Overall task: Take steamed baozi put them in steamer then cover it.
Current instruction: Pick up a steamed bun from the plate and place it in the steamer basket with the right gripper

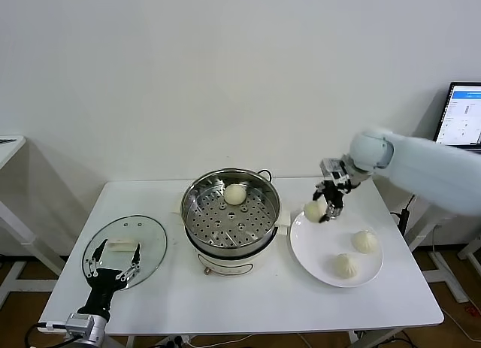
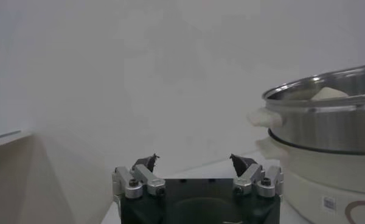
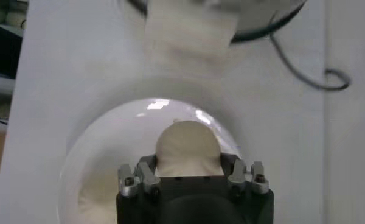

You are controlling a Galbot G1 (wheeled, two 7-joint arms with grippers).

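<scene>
Right gripper (image 1: pixel 325 210): clamped on one steamed baozi (image 1: pixel 313 210), held in the air above the near-steamer edge of the white plate (image 1: pixel 316 259).
Left gripper (image 1: pixel 113 262): jaws spread wide, holding nothing, poised over the cover (image 1: pixel 150 246) at the table's front-left corner.
Steamer (image 1: pixel 264 224): stood mid-table, uncovered, with one bun (image 1: pixel 235 194) on the perforated tray near its far rim.
Plate contents: two buns (image 1: pixel 364 240) lay toward the right and front side.
Clearance: an open gap separated steamer rim and plate edge; the plate sat close to the table's right-front edge.
Surface: white table (image 1: pixel 248 295), bare along the front.
Room: plain white wall behind; a monitor (image 1: pixel 460 113) at far right.
</scene>
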